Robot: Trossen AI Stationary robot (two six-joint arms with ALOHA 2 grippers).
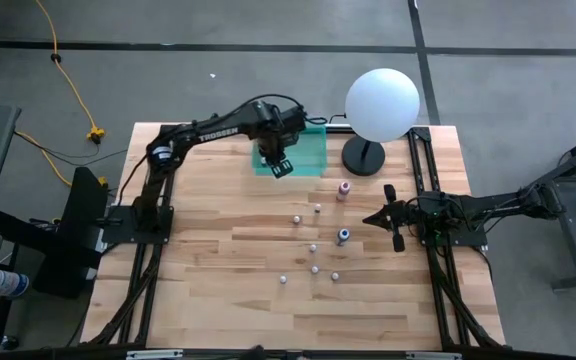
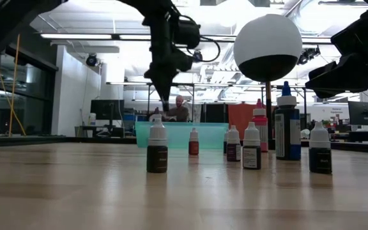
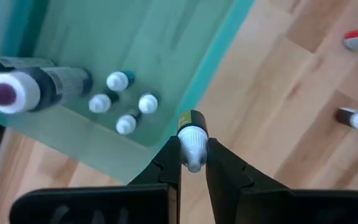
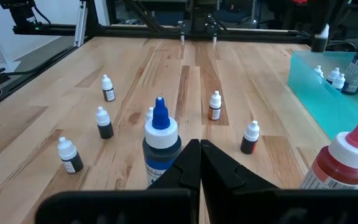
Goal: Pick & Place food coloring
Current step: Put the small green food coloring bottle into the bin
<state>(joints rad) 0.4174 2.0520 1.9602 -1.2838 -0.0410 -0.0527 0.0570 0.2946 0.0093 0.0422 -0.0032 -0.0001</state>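
Observation:
My left gripper (image 1: 279,166) (image 3: 193,148) hangs over the near edge of the teal tray (image 1: 313,150) (image 3: 135,37), shut on a tiny food coloring bottle (image 3: 192,119) with a white cap. Inside the tray stand several small bottles (image 3: 126,102) and two larger ones (image 3: 36,87). More bottles stand upright on the wooden table (image 1: 218,300), among them a blue-capped one (image 1: 343,236) (image 4: 160,140) and a pink one (image 1: 344,188). My right gripper (image 1: 376,217) (image 4: 200,149) waits shut at the table's right side, touching nothing. My left gripper pinches the tiny bottle's white cap (image 3: 192,135) between its two fingers. The fingers come from above, pointing down. The bottle hangs upright below them, lifted clear, its dark body over the tray's near rim.
A big white globe lamp (image 1: 381,105) on a black base (image 1: 363,157) stands right of the tray. Loose bottles are scattered over the table's middle (image 1: 315,269). Bare wood lies at the near and left parts of the table.

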